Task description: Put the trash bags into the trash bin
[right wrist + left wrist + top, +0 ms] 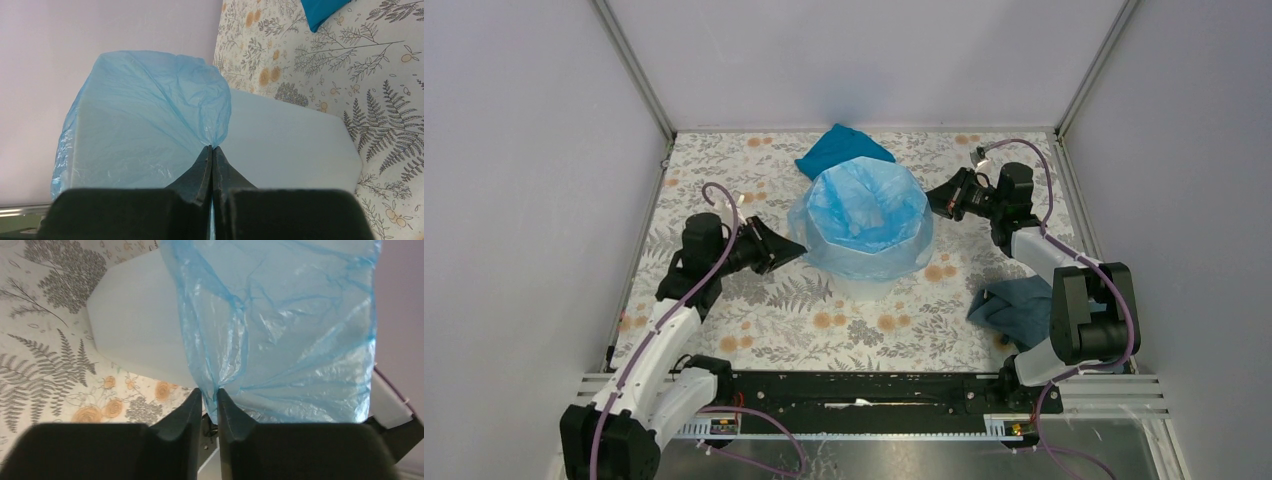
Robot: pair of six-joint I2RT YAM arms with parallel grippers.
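Grey walls close in a table (754,330) covered with a cloth printed in grey ferns and orange flowers. Near its middle stands a tall, translucent white plastic trash bin (869,272) with faceted sides. A thin, crinkly, see-through light-blue plastic trash bag (864,205) lines its mouth and is folded out over the rim, its film hanging down the outside walls.

The left gripper (792,250) meets the bag at the bin's left side. From the left wrist its fingers are pressed almost together on a gathered fold of film (280,330) – clenched on the bag beside the bin's white wall (135,325). The right gripper (934,197) reaches in from the far right, its fingertips (206,157) pinched tight on another pleat of the bag (145,120) – just above the bin's side (285,145).

An opaque teal-blue folded cloth (839,148) lies behind the bin, and a dull grey-blue cloth (1014,305) sits by the right arm.
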